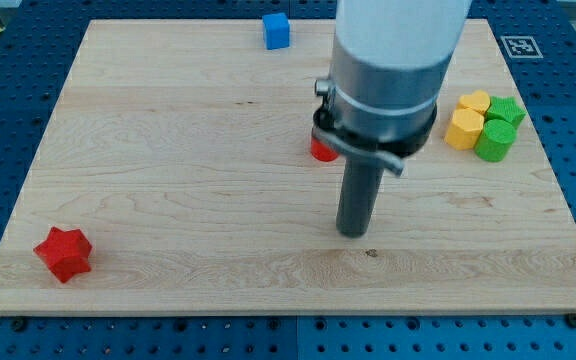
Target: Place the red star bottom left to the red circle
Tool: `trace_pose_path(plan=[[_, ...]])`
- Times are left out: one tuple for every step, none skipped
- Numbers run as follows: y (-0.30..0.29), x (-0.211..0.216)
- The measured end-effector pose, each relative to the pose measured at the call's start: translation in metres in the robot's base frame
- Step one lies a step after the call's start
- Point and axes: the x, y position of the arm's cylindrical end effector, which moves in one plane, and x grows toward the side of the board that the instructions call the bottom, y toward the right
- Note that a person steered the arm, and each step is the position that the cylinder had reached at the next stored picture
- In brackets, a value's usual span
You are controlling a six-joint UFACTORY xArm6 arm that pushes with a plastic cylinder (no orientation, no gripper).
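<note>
The red star (64, 253) lies near the board's bottom-left corner. The red circle (321, 149) sits near the board's middle, mostly hidden behind the arm's grey body. My tip (353, 232) rests on the board just below and slightly right of the red circle, far to the right of the red star. The tip touches no block.
A blue cube (276, 30) sits near the view's top edge. At the view's right a cluster holds a yellow heart (474, 102), a yellow hexagon-like block (463, 130), a green star (507, 110) and a green cylinder (494, 141). The wooden board (168, 180) lies on a blue perforated table.
</note>
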Motion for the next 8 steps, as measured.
trace_pose_path(plan=[[-0.042, 0.033], [-0.119, 0.052], [-0.169, 0.06], [-0.187, 0.061], [-0.229, 0.061], [-0.279, 0.061], [-0.323, 0.061], [-0.323, 0.055]])
